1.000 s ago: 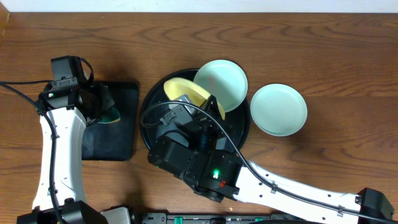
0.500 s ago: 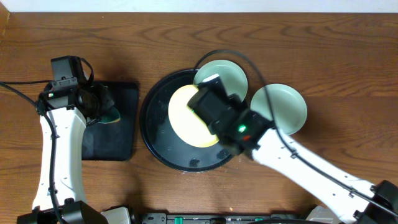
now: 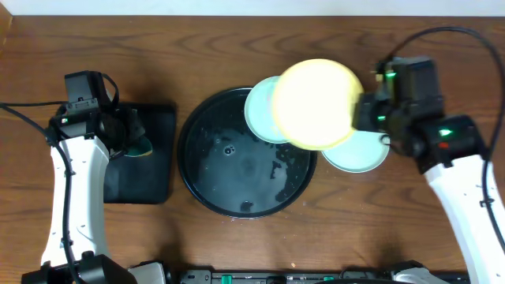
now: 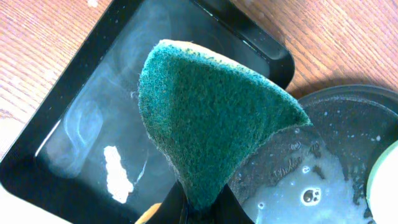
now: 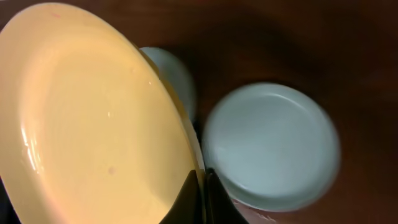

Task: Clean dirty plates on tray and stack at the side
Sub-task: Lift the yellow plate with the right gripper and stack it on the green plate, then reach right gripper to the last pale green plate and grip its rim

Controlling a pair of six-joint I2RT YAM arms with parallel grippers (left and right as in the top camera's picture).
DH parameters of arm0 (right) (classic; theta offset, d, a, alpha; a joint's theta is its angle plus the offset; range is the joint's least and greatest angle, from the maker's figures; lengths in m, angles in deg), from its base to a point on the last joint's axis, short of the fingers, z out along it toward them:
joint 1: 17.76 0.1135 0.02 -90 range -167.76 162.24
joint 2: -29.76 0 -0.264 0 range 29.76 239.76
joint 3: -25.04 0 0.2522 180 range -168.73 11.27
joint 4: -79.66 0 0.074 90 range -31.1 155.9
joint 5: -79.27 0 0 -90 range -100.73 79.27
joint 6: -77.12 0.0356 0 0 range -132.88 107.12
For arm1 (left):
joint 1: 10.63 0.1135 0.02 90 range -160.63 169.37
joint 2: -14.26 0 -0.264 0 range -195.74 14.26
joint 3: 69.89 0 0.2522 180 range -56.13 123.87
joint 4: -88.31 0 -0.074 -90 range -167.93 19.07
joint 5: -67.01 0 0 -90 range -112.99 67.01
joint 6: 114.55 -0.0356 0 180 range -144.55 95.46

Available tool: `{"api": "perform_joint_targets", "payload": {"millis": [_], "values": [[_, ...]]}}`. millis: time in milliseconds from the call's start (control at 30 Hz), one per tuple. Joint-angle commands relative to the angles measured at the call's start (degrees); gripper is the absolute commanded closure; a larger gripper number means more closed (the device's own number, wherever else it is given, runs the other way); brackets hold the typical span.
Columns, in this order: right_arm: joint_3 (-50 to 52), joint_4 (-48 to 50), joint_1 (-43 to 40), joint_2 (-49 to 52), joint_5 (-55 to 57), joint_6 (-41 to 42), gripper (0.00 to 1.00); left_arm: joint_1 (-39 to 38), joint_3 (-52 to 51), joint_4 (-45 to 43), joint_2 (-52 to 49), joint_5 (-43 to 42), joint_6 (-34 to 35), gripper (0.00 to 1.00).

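Two grips logged. Found right gripper (image 5: 200, 186) pinching yellow plate (image 3: 316, 102) by rim, aloft, partly over mint plate (image 3: 359, 154) on table beside tray (image 3: 207, 177), likely for stacking there. Second mint plate (image 3: 259, 114) overlapping tray's far edge. Left gripper (image 4: 199, 208) clamped on sponge (image 4: 211, 124), parked over rectangular tray (image 4: 81, 124).

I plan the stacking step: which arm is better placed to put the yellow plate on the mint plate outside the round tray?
Right. The right tool grips the yellow plate by the rim, raised partly above that mint plate. The left tool holds the sponge, far off over the rectangular tray.
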Motion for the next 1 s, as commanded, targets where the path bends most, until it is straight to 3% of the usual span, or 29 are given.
{"api": "perform_joint_targets", "payload": {"millis": [0, 233, 633, 833, 967], "values": [[-0.66, -2.82, -8.61, -0.39, -2.54, 1.70, 0.99, 0.26, 0.33, -0.07, 0.26, 0.68, -0.57, 0.92], [3.02, -4.42, -17.77, 3.82, 2.49, 1.66, 0.99, 0.26, 0.33, -0.24, 0.26, 0.68, -0.57, 0.92], [10.08, -0.55, -19.17, 14.91, 5.09, 1.64, 0.98, 0.26, 0.33, -0.24, 0.26, 0.68, -0.57, 0.92], [10.01, 4.48, -18.75, 18.64, -6.32, -6.05, 0.67, 0.26, 0.33, -0.24, 0.26, 0.68, -0.57, 0.92], [8.41, 6.62, -16.37, 18.88, -11.52, -8.48, 0.57, 0.26, 0.33, -0.22, 0.26, 0.68, -0.57, 0.92]]}}
